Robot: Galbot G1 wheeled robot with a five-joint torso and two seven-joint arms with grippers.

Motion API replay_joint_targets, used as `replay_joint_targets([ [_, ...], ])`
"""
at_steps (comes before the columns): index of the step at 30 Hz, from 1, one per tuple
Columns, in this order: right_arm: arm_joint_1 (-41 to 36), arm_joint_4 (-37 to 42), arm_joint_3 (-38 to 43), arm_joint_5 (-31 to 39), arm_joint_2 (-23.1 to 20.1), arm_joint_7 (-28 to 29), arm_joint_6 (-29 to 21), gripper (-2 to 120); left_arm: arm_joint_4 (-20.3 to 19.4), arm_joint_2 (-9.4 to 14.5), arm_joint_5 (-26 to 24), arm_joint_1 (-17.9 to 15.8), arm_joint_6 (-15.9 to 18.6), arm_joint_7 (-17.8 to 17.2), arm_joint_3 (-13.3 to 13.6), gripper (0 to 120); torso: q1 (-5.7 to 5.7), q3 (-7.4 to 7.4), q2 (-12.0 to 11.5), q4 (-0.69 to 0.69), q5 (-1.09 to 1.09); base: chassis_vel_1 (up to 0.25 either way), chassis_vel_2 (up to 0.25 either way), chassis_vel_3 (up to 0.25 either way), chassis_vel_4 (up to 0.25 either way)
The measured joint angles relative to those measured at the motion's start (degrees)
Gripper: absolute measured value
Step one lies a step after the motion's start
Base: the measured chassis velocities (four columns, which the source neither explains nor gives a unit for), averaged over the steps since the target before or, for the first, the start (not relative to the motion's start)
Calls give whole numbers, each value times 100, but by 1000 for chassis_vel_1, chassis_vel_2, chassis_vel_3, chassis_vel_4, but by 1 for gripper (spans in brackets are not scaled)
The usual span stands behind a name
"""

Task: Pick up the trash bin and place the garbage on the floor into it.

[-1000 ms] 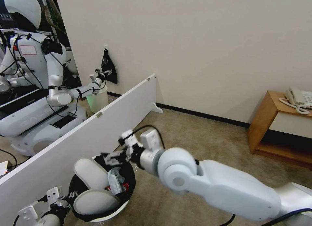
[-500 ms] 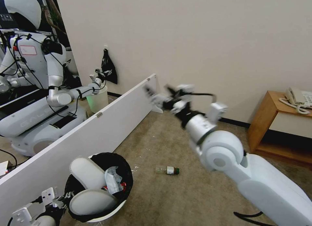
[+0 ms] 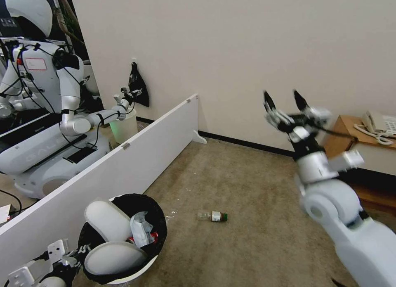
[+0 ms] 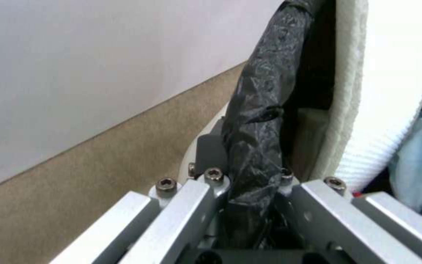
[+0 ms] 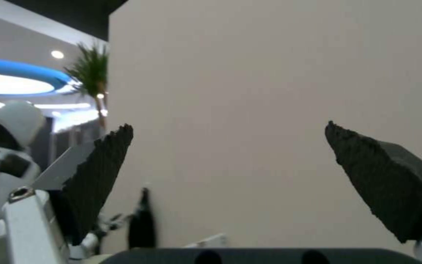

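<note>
The trash bin, white with a black bag over its rim, stands on the floor at the lower left of the head view. It holds two white slippers, crumpled paper and something red. My left gripper is shut on the bin's bagged rim, which runs between its fingers in the left wrist view, with a slipper just inside. A clear bottle lies on the carpet, right of the bin. My right gripper is raised high at the right, open and holding nothing, its pads wide apart before the wall.
A long white partition board runs along the left, right behind the bin. Beyond it stands another robot with a pale bin. A wooden side table with a telephone sits at the right wall. Tiny white scraps dot the carpet.
My right arm swung from over the bin up and to the right, ending open near the wall. That uncovered the bottle on the carpet. The bin and left gripper shifted slightly lower left.
</note>
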Motion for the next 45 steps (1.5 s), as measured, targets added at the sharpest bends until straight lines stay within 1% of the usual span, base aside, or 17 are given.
replay_joint_targets([
  [1, -242, 8, 183, -140, 43, -39, 46, 100, -7, -8, 9, 17, 0, -4, -3, 1, 0, 0, 0, 0, 1, 0, 0, 0, 0],
  [2, -242, 8, 183, -140, 43, -39, 46, 100, -7, -8, 9, 17, 0, -4, -3, 1, 0, 0, 0, 0, 1, 0, 0, 0, 0],
  [4, -648, 4, 463, -417, 133, -85, 123, 100, -18, -9, 17, 39, 0, -9, -13, 1, 0, 0, 0, -1, -1, 0, 0, 0, 0],
  [5, -648, 4, 463, -417, 133, -85, 123, 100, -18, -9, 17, 39, 0, -9, -13, 1, 0, 0, 0, -1, -1, 0, 0, 0, 0],
  [6, -829, -26, 559, -558, 183, -118, 186, 100, -28, -10, 17, 45, 0, -10, -16, 1, 0, 0, 0, 0, 0, 0, 0, 0, 0],
  [10, -1138, -93, 720, -751, 298, -194, 272, 100, -37, -18, 17, 49, 0, -12, -17, 1, 0, 0, 0, 0, 0, 0, 0, 0, 0],
  [26, -1459, -385, 904, -1154, 560, -303, 478, 100, -34, -28, 18, 69, 0, -6, -3, 1, 0, 0, 0, 0, 0, 0, 0, 0, 0],
  [28, -1513, -422, 965, -1289, 661, -289, 503, 100, -29, -51, 26, 56, 0, -3, 23, 1, 0, 0, 0, 0, 0, 0, 0, 0, 0],
  [32, -1607, -414, 1038, -1413, 733, -261, 504, 100, -29, -64, 35, 43, 0, 0, 42, 1, 0, 0, 0, 0, -1, 0, 0, 0, 0],
  [33, -1690, -399, 1086, -1524, 797, -245, 505, 100, -29, -73, 43, 25, 0, 2, 55, 1, 0, 0, 0, -1, -1, -57, 54, 32, -57],
  [37, -1899, -293, 1112, -1768, 945, -221, 508, 100, -27, -106, 83, 3, 0, 10, 84, 1, 0, 0, 0, 0, -1, -71, 69, 55, -69],
  [45, -2053, -257, 1125, -2036, 1093, -206, 522, 100, -27, -134, 112, -5, 0, 16, 110, 1, 0, 1, 0, 0, -1, -98, 85, 87, -79],
])
